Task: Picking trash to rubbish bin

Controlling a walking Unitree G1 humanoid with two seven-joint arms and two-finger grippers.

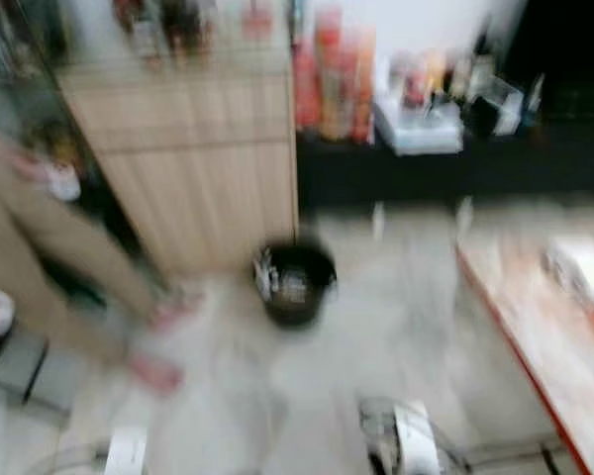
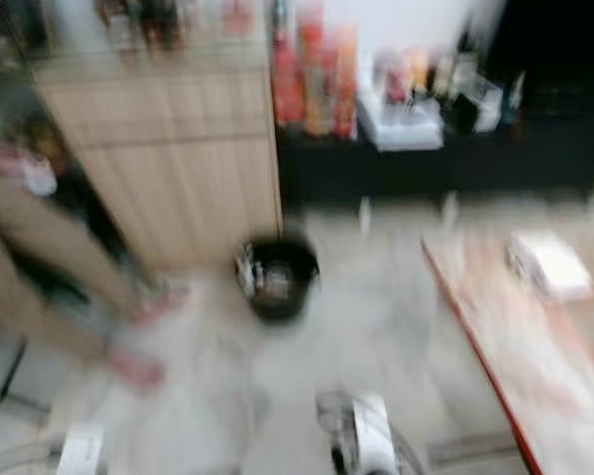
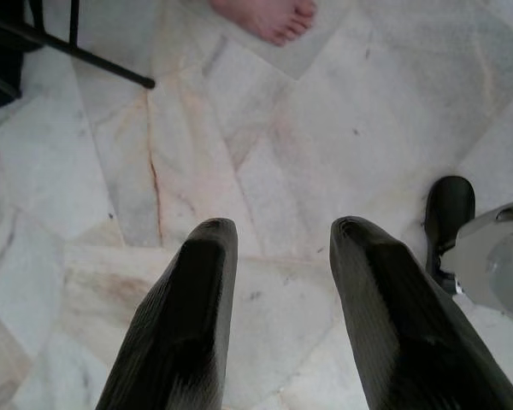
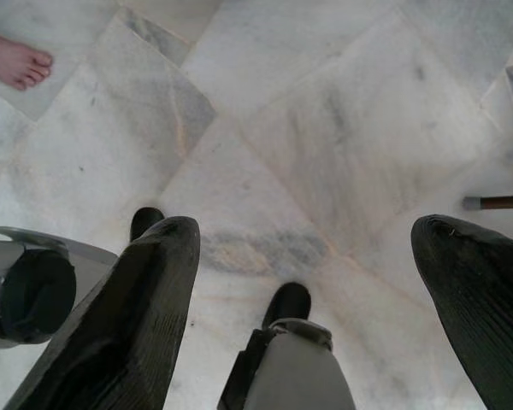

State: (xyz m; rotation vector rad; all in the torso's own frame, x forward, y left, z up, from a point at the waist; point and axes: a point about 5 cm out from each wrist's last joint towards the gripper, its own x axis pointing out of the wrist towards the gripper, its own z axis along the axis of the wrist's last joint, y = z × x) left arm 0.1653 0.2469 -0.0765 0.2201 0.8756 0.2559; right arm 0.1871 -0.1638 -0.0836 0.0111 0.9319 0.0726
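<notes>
Marble floor (image 3: 325, 128), one black bin (image 1: 295, 282), two open claws

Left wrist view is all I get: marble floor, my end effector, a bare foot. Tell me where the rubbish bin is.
Observer: The black rubbish bin stands on the floor ahead, at the foot of the wooden cabinet.
Operator: Report the right end effector.
Observer: The right end effector is open, fingers wide apart above the marble, holding nothing.
Operator: Say what is on my right.
Observer: An orange-edged table with a white object on it; the head views are too blurred to tell more.
</notes>
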